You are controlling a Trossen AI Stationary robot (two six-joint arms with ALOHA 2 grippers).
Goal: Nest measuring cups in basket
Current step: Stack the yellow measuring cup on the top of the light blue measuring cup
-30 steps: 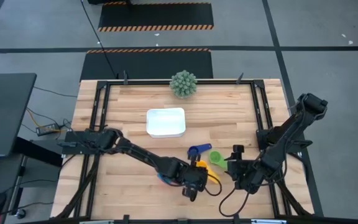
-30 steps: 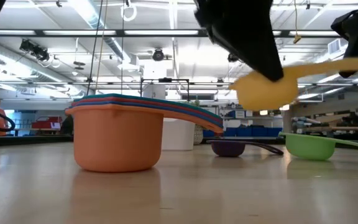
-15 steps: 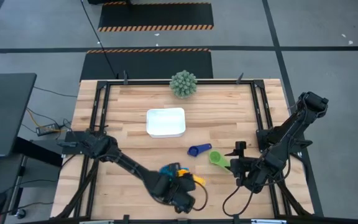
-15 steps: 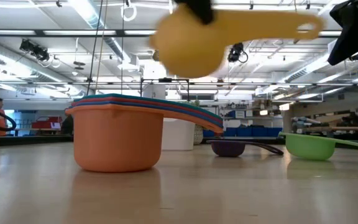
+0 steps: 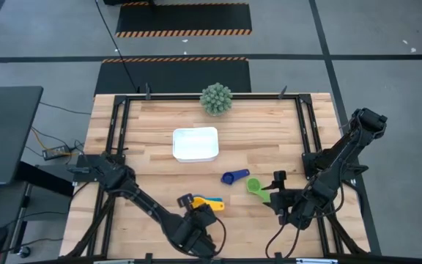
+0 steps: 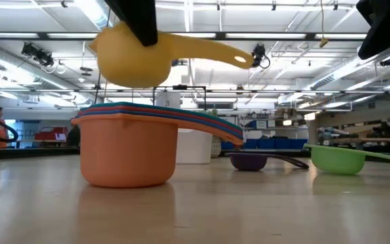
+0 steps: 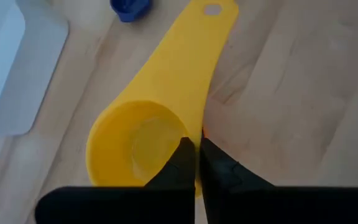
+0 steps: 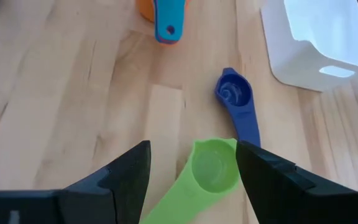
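My left gripper (image 5: pixel 198 215) is shut on the yellow measuring cup (image 6: pixel 131 57) and holds it in the air just above the stack of nested cups (image 6: pixel 127 146), whose outermost cup is orange. The stack rests on its base near the table's front middle (image 5: pixel 186 199). My right gripper (image 8: pixel 194 171) is open, with its fingers on either side of the green cup (image 8: pixel 213 167), which lies on the table; it touches nothing. A dark blue cup (image 5: pixel 233 177) lies beside the green one. The white basket (image 5: pixel 195 144) stands farther back. My left gripper holds the yellow cup by the bowl's rim wall (image 7: pixel 196 138), beside the root of the handle, with one finger inside the bowl and one outside. The fingers come from above, pointing down. The cup is lifted clear and roughly level, and its handle (image 6: pixel 208 53) points toward the table's right.
A green spiky ball plant (image 5: pixel 216 98) stands at the far edge behind the basket. Black rails (image 5: pixel 116 125) run along the table's left and right sides. There is bare wood between the basket and the stack.
My left gripper has carried the yellow cup from beside the green cup toward the table's left and near edge, rising, until it stands over the orange stack. The cup has stayed level and clear of the table, with its handle pointing right throughout.
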